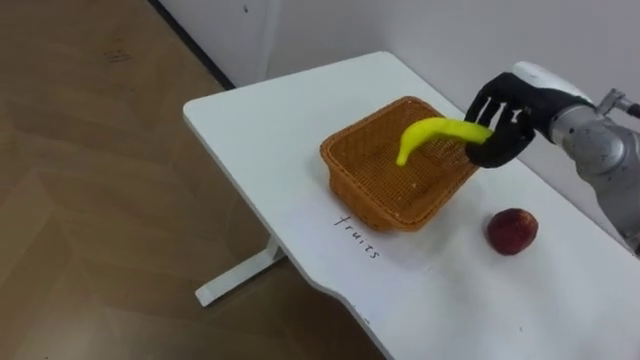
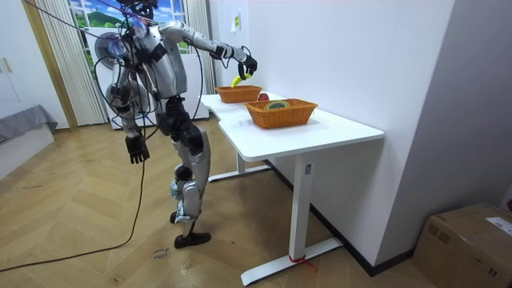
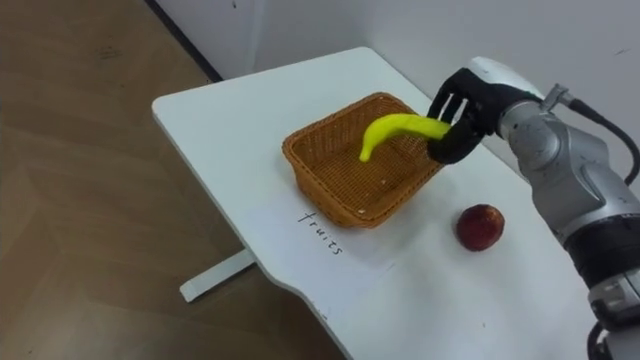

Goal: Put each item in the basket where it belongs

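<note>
- The left hand (image 2: 138, 150) hangs at the robot's side in the room view, away from the table; it is open.
- The wicker basket (image 1: 352, 180) stands on the white table (image 1: 260, 110).
- The banana (image 1: 430, 132) hangs above the basket's inside, its free tip pointing down.
- The right hand (image 1: 505, 125) curls its fingers round the banana's other end.
- A red apple (image 1: 512, 231) lies on the table, right of the basket.

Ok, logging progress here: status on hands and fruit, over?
Right hand shut on banana, above the fruit basket. Left hand relaxed at its side. Apple on table beside basket. Nothing in the way.
</note>
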Controlling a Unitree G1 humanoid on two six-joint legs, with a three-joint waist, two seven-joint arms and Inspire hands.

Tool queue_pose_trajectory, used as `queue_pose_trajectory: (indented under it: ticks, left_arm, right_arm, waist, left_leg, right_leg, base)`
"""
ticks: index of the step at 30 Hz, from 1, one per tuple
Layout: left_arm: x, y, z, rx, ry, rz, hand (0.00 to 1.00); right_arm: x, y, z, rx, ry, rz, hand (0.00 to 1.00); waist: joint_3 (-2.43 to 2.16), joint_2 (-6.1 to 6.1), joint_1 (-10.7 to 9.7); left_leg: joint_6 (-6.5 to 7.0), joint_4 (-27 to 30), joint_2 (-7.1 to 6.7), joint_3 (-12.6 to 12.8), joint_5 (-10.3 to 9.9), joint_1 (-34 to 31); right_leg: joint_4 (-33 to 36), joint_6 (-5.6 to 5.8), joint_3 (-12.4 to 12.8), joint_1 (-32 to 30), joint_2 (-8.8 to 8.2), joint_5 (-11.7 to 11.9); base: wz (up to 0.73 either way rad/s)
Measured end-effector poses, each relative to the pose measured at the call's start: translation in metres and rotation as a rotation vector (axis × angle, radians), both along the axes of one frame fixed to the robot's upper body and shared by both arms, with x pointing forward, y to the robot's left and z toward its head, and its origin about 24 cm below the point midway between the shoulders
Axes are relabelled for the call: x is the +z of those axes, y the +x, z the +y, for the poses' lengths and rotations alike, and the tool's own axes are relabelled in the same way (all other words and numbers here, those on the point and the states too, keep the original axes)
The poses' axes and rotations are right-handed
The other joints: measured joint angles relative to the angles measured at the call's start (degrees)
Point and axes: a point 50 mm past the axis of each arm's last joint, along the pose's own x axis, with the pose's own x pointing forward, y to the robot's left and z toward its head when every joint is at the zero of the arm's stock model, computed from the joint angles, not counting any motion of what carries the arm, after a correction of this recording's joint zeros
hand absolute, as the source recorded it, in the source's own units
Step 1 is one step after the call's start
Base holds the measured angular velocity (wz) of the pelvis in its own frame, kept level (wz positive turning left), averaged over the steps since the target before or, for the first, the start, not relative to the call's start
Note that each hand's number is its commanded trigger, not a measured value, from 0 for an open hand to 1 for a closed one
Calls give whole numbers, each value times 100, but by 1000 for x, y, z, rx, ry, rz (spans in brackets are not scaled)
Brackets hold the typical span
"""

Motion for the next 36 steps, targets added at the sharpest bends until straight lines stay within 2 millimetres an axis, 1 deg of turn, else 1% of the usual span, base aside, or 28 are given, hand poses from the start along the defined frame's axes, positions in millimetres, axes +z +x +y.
queue_pose_trajectory:
  ticks: [4,5,9,10,11,13,24,27,28,29,31,33,34,35,36]
  left_arm:
    - [0,3,-2,-14,7,-7,0]
    - [0,5,-2,-15,7,-12,0]
    - [0,10,-2,-24,9,-27,0]
    - [0,12,-3,-29,14,-32,0]
    - [0,13,-3,-36,14,-37,0]
    - [0,14,-4,-44,15,-45,0]
    - [1,17,-3,-68,14,-63,0]
    - [2,16,-1,-70,24,-57,0]
    - [2,17,0,-70,27,-57,0]
    - [3,16,0,-68,28,-57,0]
    - [2,16,1,-63,31,-49,0]
    - [2,14,1,-57,36,-40,0]
    - [2,14,1,-55,42,-41,0]
    - [2,14,1,-55,45,-41,0]
    - [2,14,1,-53,46,-40,0]
  right_arm:
    - [6,7,-1,-19,-32,-37,0]
    - [7,8,0,-21,-38,-47,0]
    - [11,11,0,-30,-43,-80,0]
    - [11,11,1,-29,-47,-88,0]
    - [12,12,2,-25,-53,-96,0]
    - [15,13,3,-26,-54,-114,0]
    - [20,12,-1,-38,-53,-180,0]
    - [28,13,5,-17,-52,-213,0]
    - [34,13,8,-1,-54,-236,0]
    - [39,13,9,10,-60,-256,0]
    - [42,13,9,10,-67,-275,0]
    - [42,13,9,10,-70,-280,0]
    - [42,13,9,10,-71,-282,0]
    - [42,13,9,10,-72,-283,0]
    - [41,13,10,13,-77,-283,0]
  waist:
    - [21,-40,12]
    - [61,-42,16]
    - [86,-86,25]
    - [74,-101,37]
    - [91,-89,38]
    - [109,-66,37]
    - [104,-84,69]
    - [98,-94,20]
    - [96,-96,16]
    - [95,-95,22]
    - [93,-86,39]
    - [88,-79,45]
    - [78,-84,48]
    - [80,-80,44]
    - [75,-63,40]
  left_leg:
    - [-28,33,22,-37,43,-277]
    - [-29,62,21,-52,40,-327]
    - [-31,108,19,-77,39,-503]
    - [-30,130,16,-82,39,-552]
    - [-27,182,12,-85,36,-559]
    - [-24,173,8,-85,34,-569]
    - [-27,172,33,-34,27,-564]
    - [-37,206,42,-43,16,-576]
    - [-42,214,45,-43,12,-577]
    - [-45,214,50,-37,9,-566]
    - [-44,199,53,-28,9,-518]
    - [-42,180,54,-27,7,-439]
    - [-44,169,55,-28,6,-401]
    - [-45,167,55,-27,2,-368]
    - [-48,166,66,-19,-10,-313]
  right_leg:
    - [79,-10,18,-261,19,3]
    - [75,-10,29,-287,29,3]
    - [72,-31,32,-434,46,16]
    - [70,-36,51,-463,48,19]
    - [70,-37,73,-463,49,20]
    - [68,-37,81,-467,49,21]
    - [75,-51,170,-472,59,29]
    - [71,-67,160,-471,78,40]
    - [70,-69,157,-471,81,41]
    - [69,-74,167,-466,87,45]
    - [62,-77,170,-428,87,48]
    - [39,-77,167,-344,89,48]
    - [-6,-78,166,-294,99,49]
    - [-27,-79,167,-262,103,49]
    - [-24,-79,168,-241,107,49]
  base:
    - [3]
    - [11]
    - [7]
    - [4]
    - [4]
    - [0]
    - [-2]
    - [0]
    - [-4]
    - [-5]
    - [-2]
    - [0]
    - [0]
    - [0]
    - [-9]
